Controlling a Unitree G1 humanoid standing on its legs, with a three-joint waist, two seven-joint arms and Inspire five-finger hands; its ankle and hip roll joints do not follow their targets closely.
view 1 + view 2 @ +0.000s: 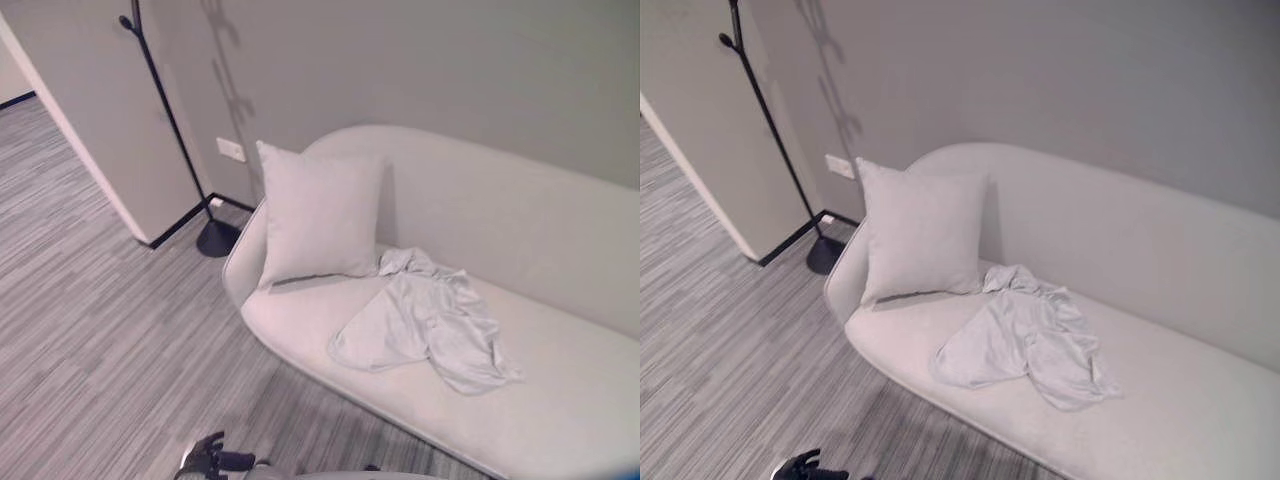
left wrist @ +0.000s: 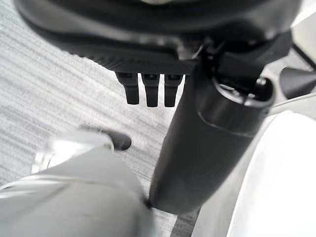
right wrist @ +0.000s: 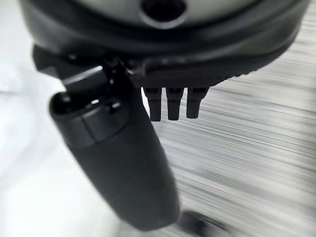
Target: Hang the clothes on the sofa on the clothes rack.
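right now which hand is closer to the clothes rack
Left, most likely. The left hand hangs open over the floor, on the side of the clothes rack. The right hand hangs open beside the sofa, likely farther off.

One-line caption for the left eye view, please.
Crumpled pale garment lies on the sofa beside a cushion; black clothes rack stands at its end.

Pale curved sofa (image 1: 560,420) stands on grey striped carpet floor (image 1: 90,330), back to the grey wall. On its seat: crumpled light-grey garment (image 1: 425,320), spread flat about mid-seat, one edge near the front lip. Square pale cushion (image 1: 318,212) stands upright at the sofa's end, leaning on the backrest, just touching the garment's top. Black clothes rack (image 1: 170,130) stands on the floor, its round base beside the sofa's end.
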